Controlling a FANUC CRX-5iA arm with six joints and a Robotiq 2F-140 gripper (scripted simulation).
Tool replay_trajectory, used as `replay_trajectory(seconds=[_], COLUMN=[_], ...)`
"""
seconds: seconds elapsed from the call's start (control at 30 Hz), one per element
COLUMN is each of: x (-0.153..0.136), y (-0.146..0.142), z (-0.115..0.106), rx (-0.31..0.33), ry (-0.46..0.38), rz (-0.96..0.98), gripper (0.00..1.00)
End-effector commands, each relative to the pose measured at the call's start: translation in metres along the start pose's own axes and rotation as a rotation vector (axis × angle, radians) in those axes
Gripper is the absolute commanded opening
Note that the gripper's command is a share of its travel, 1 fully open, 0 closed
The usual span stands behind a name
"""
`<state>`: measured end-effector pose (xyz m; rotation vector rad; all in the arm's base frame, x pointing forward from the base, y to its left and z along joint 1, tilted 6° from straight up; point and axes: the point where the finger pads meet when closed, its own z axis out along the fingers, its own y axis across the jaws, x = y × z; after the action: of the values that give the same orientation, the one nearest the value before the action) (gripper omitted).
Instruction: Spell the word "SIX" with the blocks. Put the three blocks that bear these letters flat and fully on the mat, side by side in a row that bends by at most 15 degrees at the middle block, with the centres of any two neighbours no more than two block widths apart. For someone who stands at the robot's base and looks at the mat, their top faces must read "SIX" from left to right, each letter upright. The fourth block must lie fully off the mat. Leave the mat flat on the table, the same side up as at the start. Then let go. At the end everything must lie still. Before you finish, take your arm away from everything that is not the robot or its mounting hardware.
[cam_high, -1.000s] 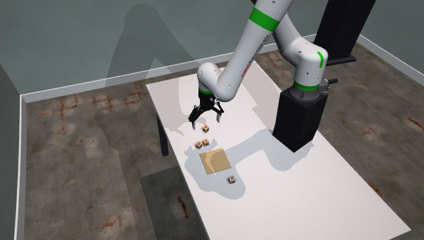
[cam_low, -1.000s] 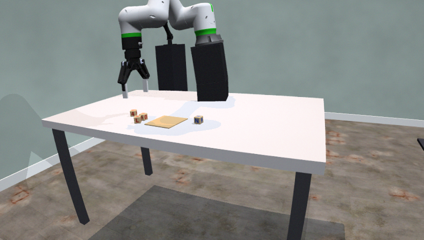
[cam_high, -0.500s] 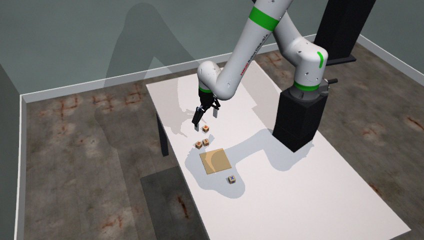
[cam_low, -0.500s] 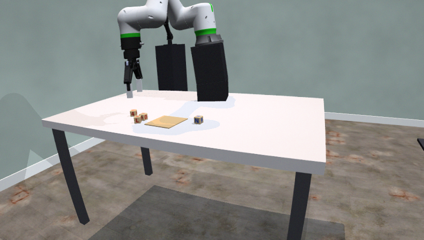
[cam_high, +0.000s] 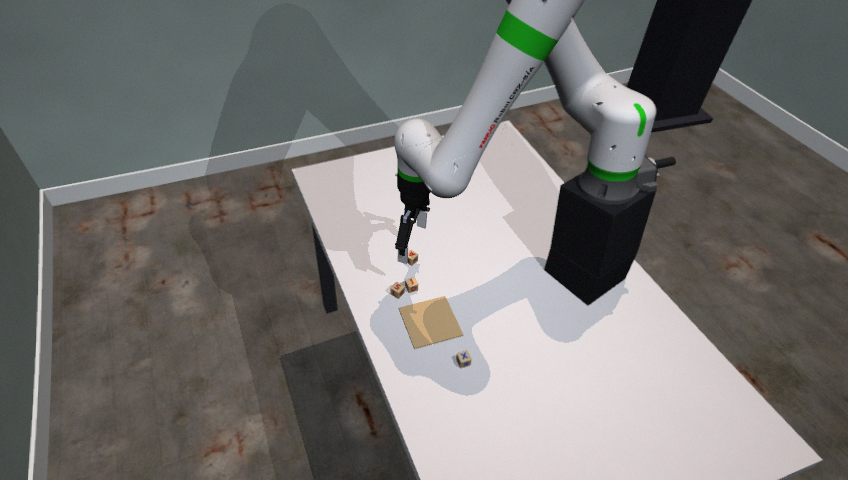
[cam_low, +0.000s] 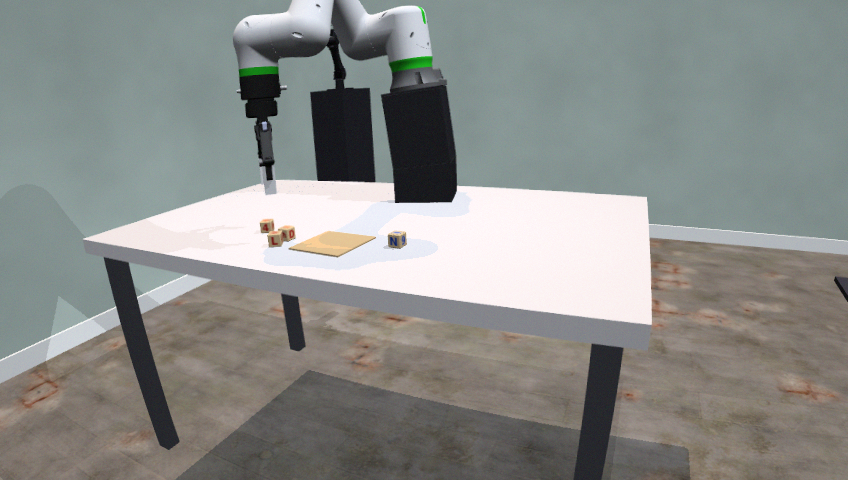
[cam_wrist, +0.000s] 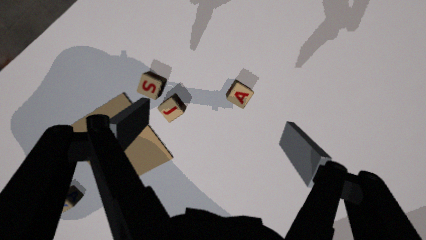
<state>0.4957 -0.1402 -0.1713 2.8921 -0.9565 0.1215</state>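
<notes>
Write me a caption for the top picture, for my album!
Four wooden letter blocks around a tan square mat.

The mat (cam_high: 438, 333) (cam_low: 331, 245) (cam_wrist: 156, 151) is plain tan; the table (cam_high: 565, 380) (cam_low: 505, 255) (cam_wrist: 240, 155) is white. The X (cam_high: 464, 355) is blue, the S (cam_high: 396, 287) (cam_wrist: 149, 86) and A (cam_high: 411, 254) (cam_wrist: 241, 96) red.
</notes>
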Motion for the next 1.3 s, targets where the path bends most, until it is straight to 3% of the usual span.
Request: replay_trajectory(seconds=[0.0, 1.27], x=[0.001, 0.009], y=[0.004, 0.032], z=[0.000, 0.000], rx=[0.013, 0.021], ry=[-0.017, -0.009], rz=[-0.137, -1.147], gripper=[1.00, 1.00])
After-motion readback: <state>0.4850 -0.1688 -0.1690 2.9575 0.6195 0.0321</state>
